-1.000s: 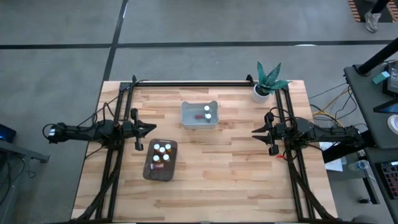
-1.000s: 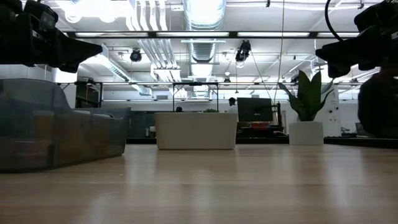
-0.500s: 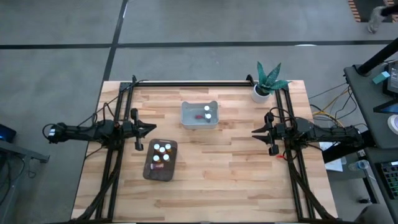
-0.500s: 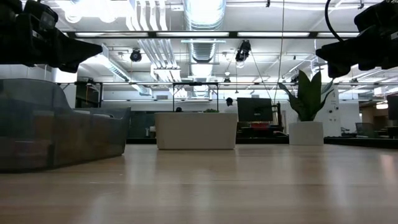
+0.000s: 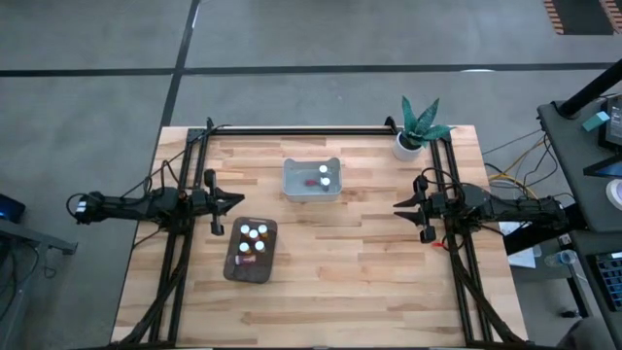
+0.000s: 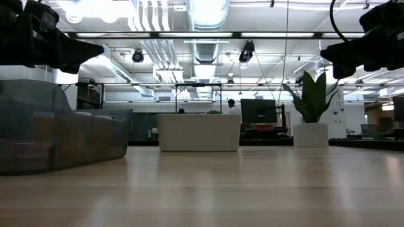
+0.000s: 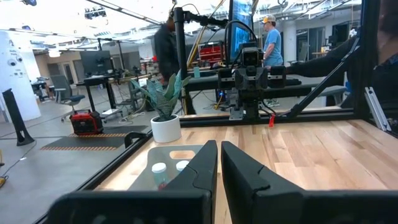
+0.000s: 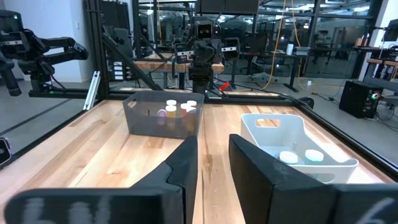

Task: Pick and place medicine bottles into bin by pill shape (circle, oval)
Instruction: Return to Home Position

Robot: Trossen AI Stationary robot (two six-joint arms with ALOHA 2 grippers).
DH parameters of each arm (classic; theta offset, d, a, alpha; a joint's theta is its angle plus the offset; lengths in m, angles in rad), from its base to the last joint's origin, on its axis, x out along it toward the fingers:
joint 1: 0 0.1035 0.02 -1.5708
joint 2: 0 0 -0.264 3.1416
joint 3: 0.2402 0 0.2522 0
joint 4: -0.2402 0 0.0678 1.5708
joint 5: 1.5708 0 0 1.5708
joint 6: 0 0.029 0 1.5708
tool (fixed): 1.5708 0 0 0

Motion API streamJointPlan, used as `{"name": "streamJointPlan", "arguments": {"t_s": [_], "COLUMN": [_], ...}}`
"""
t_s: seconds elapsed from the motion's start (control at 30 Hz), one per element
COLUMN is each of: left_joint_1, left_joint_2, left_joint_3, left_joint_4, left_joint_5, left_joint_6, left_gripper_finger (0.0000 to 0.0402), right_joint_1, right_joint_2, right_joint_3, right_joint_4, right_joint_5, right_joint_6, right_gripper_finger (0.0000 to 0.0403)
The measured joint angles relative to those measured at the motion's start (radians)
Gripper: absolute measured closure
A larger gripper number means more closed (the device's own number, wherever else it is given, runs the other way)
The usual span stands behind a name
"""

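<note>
Keep left gripper (image 5: 237, 200), pinched empty, and right gripper (image 5: 397, 206), slightly parted, level at the tabletop's (image 5: 369, 282) side edges, clear of bottles (image 5: 255, 233) in the dark bin (image 5: 229, 264) and the pale bin (image 5: 291, 195) near the rear edge.

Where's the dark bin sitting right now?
In the high view the dark bin sits on the left half of the table, just below and right of the left gripper, and down-left of the pale bin near the middle.

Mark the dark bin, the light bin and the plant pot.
dark bin (image 5: 251, 273), high view, bare floor
light bin (image 5: 295, 176), high view, bare floor
plant pot (image 5: 401, 149), high view, white rim
</note>
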Motion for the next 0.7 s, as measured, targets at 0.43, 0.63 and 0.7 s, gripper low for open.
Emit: {"name": "streamJointPlan", "arguments": {"t_s": [0.43, 0.63, 0.7], "left_joint_1": [0.000, 0.000, 0.000], "left_joint_2": [0.000, 0.000, 0.000], "left_joint_3": [0.000, 0.000, 0.000], "left_joint_4": [0.000, 0.000, 0.000], "left_joint_5": [0.000, 0.000, 0.000], "left_joint_6": [0.000, 0.000, 0.000], "left_gripper_finger": [0.0396, 0.0396, 0.0396], "right_joint_1": [0.000, 0.000, 0.000], "right_joint_2": [0.000, 0.000, 0.000], "right_joint_3": [0.000, 0.000, 0.000], "right_joint_4": [0.000, 0.000, 0.000], "right_joint_5": [0.000, 0.000, 0.000], "right_joint_6": [0.000, 0.000, 0.000], "right_gripper_finger": [0.0332, 0.0323, 0.0320]}}
